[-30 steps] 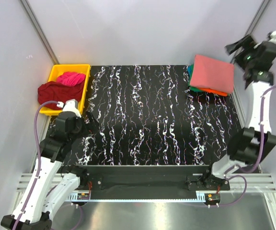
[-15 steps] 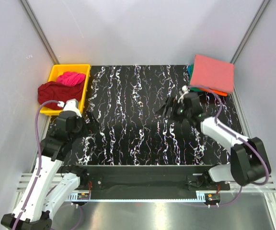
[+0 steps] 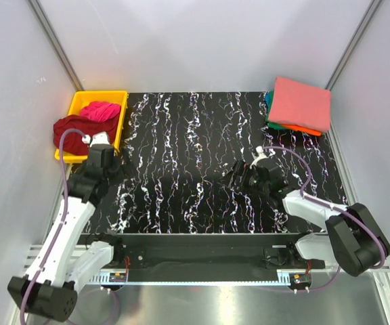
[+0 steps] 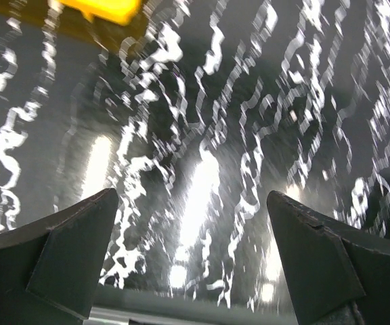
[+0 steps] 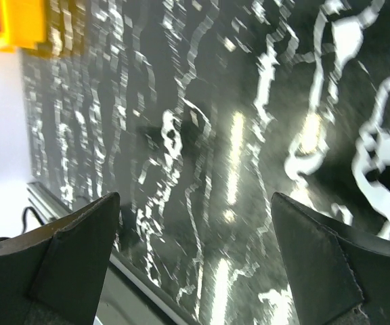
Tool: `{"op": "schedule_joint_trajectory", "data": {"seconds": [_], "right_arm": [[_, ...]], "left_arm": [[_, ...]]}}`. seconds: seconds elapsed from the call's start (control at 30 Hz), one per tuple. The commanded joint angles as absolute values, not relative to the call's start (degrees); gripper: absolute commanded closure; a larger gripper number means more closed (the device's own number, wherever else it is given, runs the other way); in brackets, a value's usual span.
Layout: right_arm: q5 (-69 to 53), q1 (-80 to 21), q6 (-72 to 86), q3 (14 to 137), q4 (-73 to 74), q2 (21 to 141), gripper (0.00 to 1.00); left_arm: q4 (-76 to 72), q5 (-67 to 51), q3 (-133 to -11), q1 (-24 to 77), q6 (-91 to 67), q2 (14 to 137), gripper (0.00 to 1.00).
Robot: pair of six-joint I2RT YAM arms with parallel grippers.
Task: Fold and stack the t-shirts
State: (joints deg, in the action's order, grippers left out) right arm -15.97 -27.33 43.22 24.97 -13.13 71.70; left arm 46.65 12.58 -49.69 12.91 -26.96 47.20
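Gaping jaws over table (image 3: 181,135), stack (image 3: 300,105) at corner

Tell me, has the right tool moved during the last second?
Yes. The right tool swung away from the folded stack, nearer and leftward over the black table.

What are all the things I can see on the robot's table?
table: one, black with white squiggles, fills the middle
bin: one, yellow, far left corner
dark red shirt: one, crumpled, in the bin and hanging over its left side
pink shirt: one, crumpled, in the bin
folded stack: one pile, salmon on top with orange and teal edges peeking out under it, far right corner
left gripper: one, dark, open and empty, near the bin
right gripper: one, dark, open and empty, over the middle of the table
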Motion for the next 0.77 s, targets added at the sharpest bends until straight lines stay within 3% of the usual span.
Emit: {"op": "schedule_joint_trajectory", "data": {"seconds": [0.0, 0.1, 0.3, 0.73], "right_arm": [[-16.1, -27.6, 42.8, 26.0, -21.0, 73.6, 0.0], [-19.9, -27.5, 42.2, 27.5, -20.6, 76.7, 0.0], [-23.5, -27.6, 41.2, 30.0, -18.9, 80.3, 0.0], [-24.8, -27.5, 40.5, 30.0, -20.1, 80.3, 0.0]], "left_arm": [[41.8, 19.5, -55.5, 10.5, -28.1, 52.6, 0.01], [41.8, 21.0, -60.0, 6.0, -29.2, 58.0, 0.01], [40.4, 10.6, -63.6, -5.8, -30.1, 65.5, 0.01], [36.0, 8.5, -69.7, -13.2, -33.7, 77.7, 0.01]]}}
